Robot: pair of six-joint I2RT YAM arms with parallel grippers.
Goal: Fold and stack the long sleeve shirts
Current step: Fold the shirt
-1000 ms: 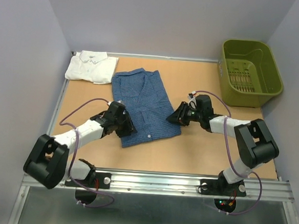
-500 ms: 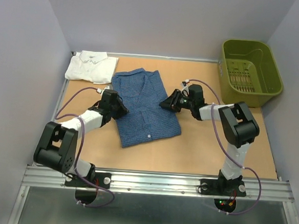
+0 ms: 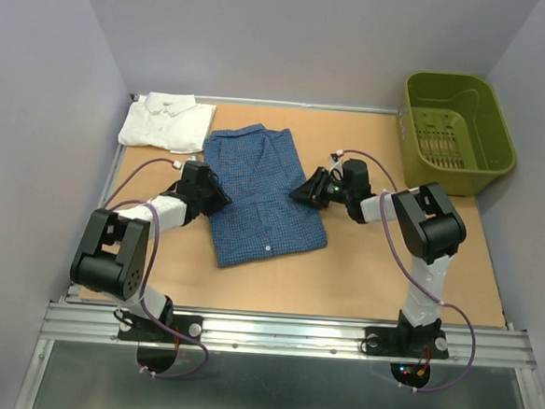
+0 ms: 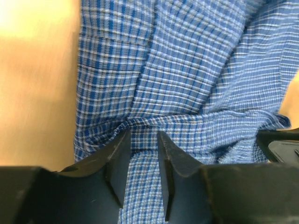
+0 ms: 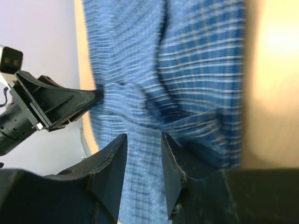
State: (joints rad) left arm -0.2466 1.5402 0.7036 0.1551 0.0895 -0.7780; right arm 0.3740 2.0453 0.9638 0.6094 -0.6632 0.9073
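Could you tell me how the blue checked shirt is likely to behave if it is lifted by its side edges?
Probably floppy: the blue checked shirt is thin cloth that puckers into creases at the left fingers, so it would likely sag in the middle. It looks light, and its folded layers may slide apart unless supported.

Both arms are stretching forward and staying low, with their forearms angling inward. The left tool (image 3: pixel 215 195) and the right tool (image 3: pixel 303 192) are pointing toward each other from opposite sides, well apart. On each tool the jaws are standing narrowly apart. Whether either one is gripping cannot be told.
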